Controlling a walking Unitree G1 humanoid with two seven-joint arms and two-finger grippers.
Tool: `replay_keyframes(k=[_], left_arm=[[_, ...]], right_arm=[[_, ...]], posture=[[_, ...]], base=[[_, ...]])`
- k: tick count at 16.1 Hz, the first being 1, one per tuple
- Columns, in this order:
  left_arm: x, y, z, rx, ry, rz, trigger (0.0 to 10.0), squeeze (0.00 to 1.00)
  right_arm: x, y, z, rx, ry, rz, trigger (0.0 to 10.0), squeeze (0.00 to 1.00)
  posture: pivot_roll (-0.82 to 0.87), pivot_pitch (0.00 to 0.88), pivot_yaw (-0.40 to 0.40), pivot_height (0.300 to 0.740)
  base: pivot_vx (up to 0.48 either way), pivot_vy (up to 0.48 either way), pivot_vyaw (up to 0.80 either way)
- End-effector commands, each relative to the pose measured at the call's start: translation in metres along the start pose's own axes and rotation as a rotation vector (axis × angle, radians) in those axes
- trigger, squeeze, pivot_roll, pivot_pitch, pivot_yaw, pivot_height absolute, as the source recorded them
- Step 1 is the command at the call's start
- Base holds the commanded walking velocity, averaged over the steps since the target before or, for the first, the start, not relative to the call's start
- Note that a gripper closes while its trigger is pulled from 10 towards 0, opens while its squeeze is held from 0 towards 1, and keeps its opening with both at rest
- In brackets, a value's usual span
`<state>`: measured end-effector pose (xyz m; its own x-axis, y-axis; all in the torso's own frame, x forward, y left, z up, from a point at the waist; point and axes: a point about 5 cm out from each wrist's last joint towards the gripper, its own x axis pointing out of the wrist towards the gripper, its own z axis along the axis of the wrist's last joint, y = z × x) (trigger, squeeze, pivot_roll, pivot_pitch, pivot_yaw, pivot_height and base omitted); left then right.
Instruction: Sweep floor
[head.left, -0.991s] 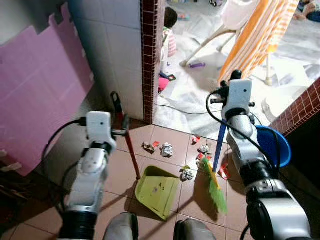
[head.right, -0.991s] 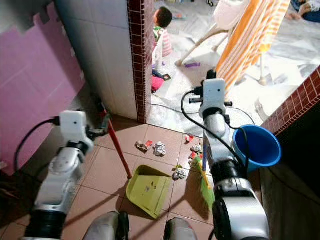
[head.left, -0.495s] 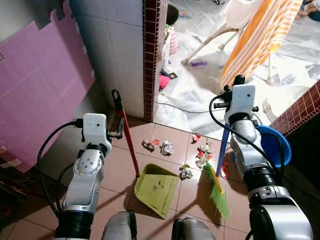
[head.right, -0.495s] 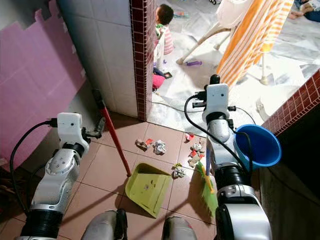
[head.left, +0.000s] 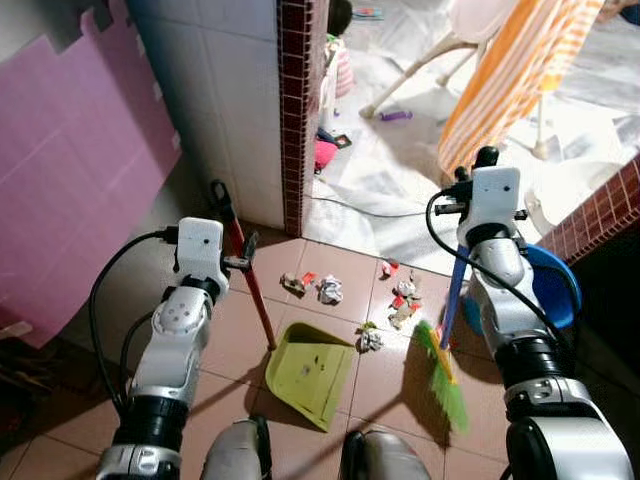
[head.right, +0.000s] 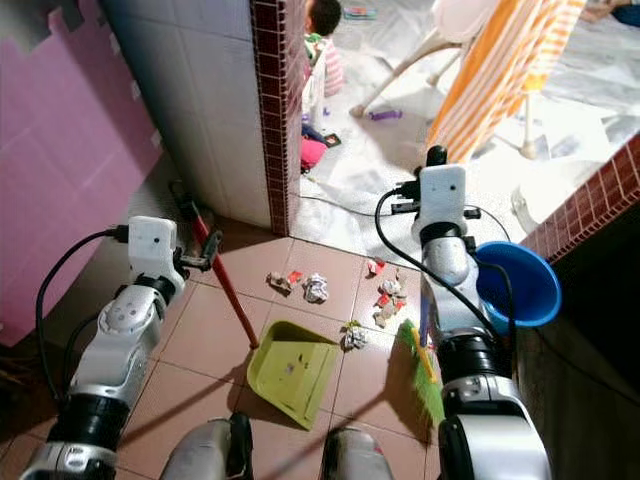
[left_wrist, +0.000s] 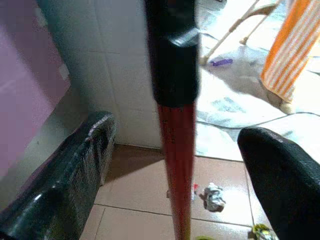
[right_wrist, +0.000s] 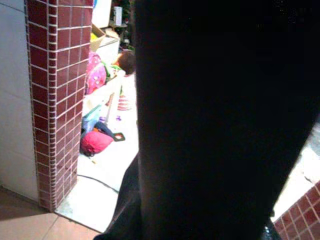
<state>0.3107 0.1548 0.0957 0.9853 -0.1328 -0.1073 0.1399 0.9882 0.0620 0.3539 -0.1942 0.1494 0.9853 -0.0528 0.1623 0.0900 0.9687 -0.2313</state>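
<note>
Broom (head.left: 447, 340) shifted rightward, under right pincer (head.left: 462, 235)

Looking along your left gripper (left_wrist: 175, 165), you see its two black fingers (left_wrist: 60, 180) spread apart on either side of a red pole with a black grip sleeve (left_wrist: 175, 100); neither finger touches the pole, and a clear gap shows on each side. The pole stands nearly upright between them, black above and red below. Beyond it lies a reddish-brown tiled floor (left_wrist: 135, 195) with a crumpled white paper scrap (left_wrist: 214, 196) just beside the pole. Further back, you have a pale tiled wall (left_wrist: 120, 65), a pink panel (left_wrist: 25, 100), an orange-and-white striped cloth (left_wrist: 295, 50) and a small purple object (left_wrist: 220, 62).
</note>
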Motion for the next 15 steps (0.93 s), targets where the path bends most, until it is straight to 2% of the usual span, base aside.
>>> replay_keyframes(k=[1, 5, 9, 15], left_arm=[[0.002, -0.001, -0.001, -0.001, 0.005, -0.021, 10.0, 0.00], [0.012, -0.003, -0.002, -0.021, -0.008, -0.063, 10.0, 0.00], [0.018, 0.003, -0.007, -0.009, -0.005, -0.060, 10.0, 0.00], [0.034, 0.006, 0.004, 0.009, -0.055, -0.059, 10.0, 0.00]], right_arm=[[0.000, -0.006, 0.004, -0.020, -0.013, -0.007, 10.0, 0.00], [0.000, -0.004, 0.007, -0.019, -0.013, 0.000, 10.0, 0.00], [-0.002, -0.006, 0.007, -0.026, -0.012, 0.002, 10.0, 0.00], [-0.004, -0.008, 0.007, -0.031, -0.004, 0.006, 10.0, 0.00]], posture=[[-0.05, 0.199, -0.035, 0.740], [-0.06, 0.196, -0.040, 0.740], [-0.07, 0.197, -0.042, 0.740], [-0.09, 0.198, -0.049, 0.740]], base=[[0.000, 0.000, 0.00], [0.000, 0.000, 0.00], [0.000, 0.000, 0.00], [0.000, 0.000, 0.00]])
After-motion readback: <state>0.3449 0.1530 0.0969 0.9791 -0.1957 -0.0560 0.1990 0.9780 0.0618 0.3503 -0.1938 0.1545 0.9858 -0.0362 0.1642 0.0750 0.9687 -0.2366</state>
